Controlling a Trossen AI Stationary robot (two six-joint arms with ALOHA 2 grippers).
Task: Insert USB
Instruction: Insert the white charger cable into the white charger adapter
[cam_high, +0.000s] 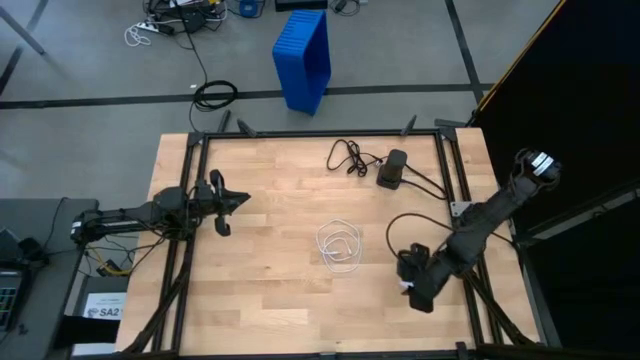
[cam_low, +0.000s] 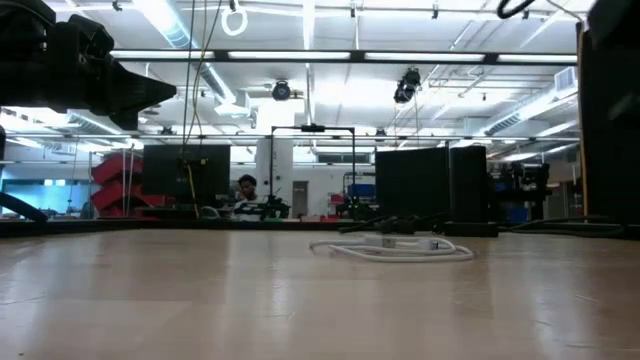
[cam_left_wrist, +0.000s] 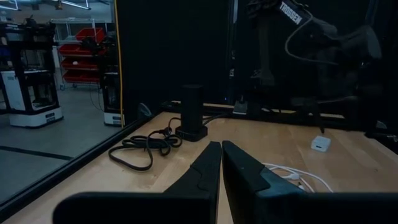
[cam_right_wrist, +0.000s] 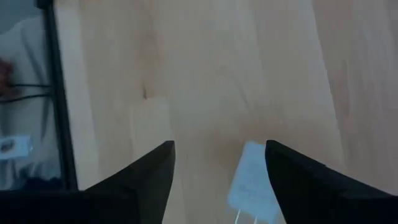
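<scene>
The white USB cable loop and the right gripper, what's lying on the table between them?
Nothing: in the high view only bare wood separates the USB cable loop from the right gripper. The right wrist view shows a small white block between the open fingers themselves.

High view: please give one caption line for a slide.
Coiled USB lies mid-table; left gripper waits shut, right gripper open over white charger.

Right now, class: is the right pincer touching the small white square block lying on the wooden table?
Apart. The right wrist view shows the right pincer open, with the white block between its fingers and bare wood on either side.
</scene>
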